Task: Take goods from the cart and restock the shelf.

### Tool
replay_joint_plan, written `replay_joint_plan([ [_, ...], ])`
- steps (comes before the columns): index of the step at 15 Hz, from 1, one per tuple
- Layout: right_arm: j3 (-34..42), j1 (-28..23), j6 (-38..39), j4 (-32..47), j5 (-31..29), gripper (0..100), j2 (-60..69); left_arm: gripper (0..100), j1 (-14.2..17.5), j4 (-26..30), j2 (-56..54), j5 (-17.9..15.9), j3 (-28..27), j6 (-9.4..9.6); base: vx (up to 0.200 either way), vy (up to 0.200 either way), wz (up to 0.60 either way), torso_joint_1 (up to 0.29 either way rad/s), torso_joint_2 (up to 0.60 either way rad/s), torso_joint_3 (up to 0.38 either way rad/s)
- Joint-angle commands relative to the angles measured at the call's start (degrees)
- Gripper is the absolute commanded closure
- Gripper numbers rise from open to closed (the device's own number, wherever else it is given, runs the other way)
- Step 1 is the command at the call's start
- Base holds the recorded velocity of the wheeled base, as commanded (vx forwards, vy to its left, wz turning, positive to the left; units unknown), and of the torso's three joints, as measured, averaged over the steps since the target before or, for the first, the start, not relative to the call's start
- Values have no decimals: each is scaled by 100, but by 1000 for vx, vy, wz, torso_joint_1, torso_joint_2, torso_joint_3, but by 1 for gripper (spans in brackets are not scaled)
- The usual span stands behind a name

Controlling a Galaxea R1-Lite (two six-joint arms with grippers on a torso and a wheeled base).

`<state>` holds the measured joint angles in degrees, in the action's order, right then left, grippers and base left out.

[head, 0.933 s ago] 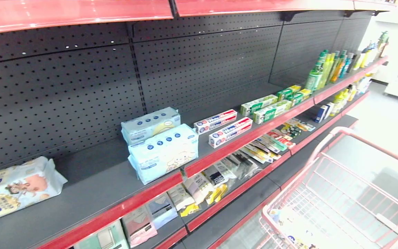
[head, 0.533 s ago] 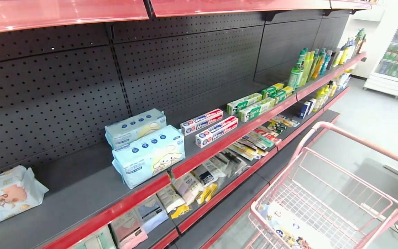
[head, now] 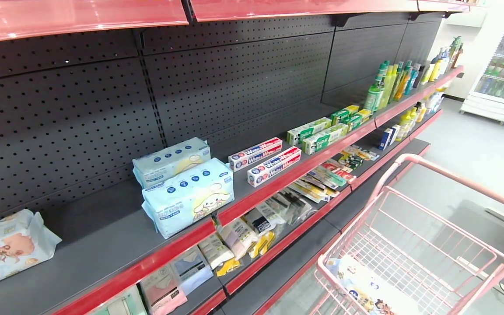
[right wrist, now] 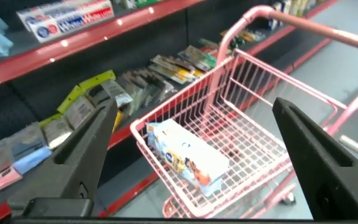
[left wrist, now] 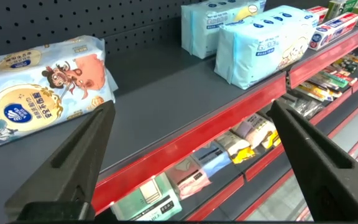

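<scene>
Dark red-edged shelf [head: 103, 236] carries pale blue tissue packs [head: 188, 199]; pink wire cart [head: 411, 158] holds one printed pack [right wrist: 188, 155]; left claw [left wrist: 191, 107], right claw [right wrist: 194, 104] gape released.

Head overlooks shelf [head: 103, 238], cart [head: 409, 158]; left wrist near shelf, right cart.

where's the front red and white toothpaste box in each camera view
Head view: toothpaste box lies at the red shelf edge, right of the blue tissue packs.
Left wrist view: toothpaste box just beyond those packs, same shelf.
Right wrist view: toothpaste box on the shelf above the packets.
Shared landmark: that red shelf edge.
</scene>
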<state>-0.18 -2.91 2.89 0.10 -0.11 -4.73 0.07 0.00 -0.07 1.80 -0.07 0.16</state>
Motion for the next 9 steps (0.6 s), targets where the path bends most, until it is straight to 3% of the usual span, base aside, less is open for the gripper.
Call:
replay_joint_plan([
  [1,-1159,45,256,-19,204,0,-1926,0,1,0,7,4,-1,2,0,0,0,0,0,0],
  [2,-2478,-7,924,-10,248,0,-3227,0,1,0,7,4,7,2,0,0,0,0,0,0],
  [3,-3207,10,1021,78,292,0,-3842,0,1,0,7,4,-1,2,0,0,0,0,0,0],
  [4,-3708,28,537,210,547,0,-4941,0,1,0,7,4,-1,2,0,0,0,0,0,0],
  [6,-3515,-43,-280,-62,1356,0,-6558,0,1,0,7,4,-1,2,0,0,0,0,0,0],
  [9,-3374,-148,-1352,-1354,1646,0,-8817,0,1,0,7,4,7,2,0,0,0,0,0,0],
])
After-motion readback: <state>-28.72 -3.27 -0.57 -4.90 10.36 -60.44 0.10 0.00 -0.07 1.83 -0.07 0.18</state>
